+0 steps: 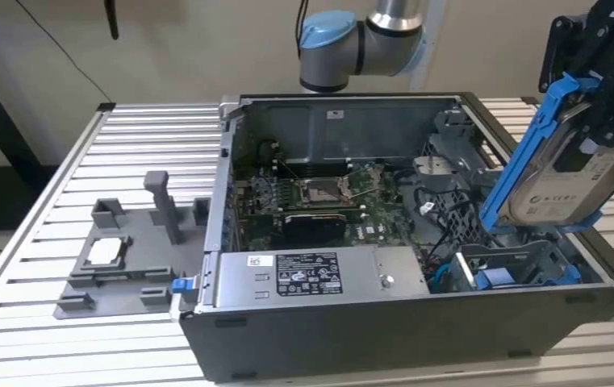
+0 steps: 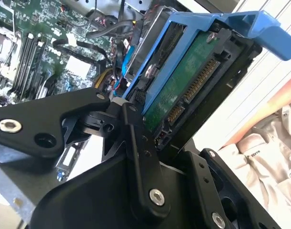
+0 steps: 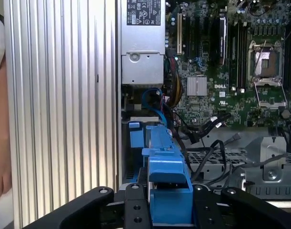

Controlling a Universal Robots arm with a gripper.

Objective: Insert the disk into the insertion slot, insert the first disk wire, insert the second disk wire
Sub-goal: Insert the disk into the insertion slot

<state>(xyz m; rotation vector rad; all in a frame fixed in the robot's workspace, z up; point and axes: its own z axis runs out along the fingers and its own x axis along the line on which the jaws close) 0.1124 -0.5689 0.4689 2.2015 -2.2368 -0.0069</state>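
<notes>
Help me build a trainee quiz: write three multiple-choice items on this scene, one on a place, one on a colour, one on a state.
1. Where is the disk?
A. flat on the slatted table
B. on the grey fixture beside the case
C. held tilted over the computer case, at the exterior view's right

2. What colour is the disk's carrier frame?
A. blue
B. red
C. yellow

3. What state is the hand in?
A. open, empty
B. shut on the disk
C. shut on a wire

Answers: C, it hangs over the insertion slot; A, blue rails edge the silver drive; B, its fingers clamp the carrier.
</notes>
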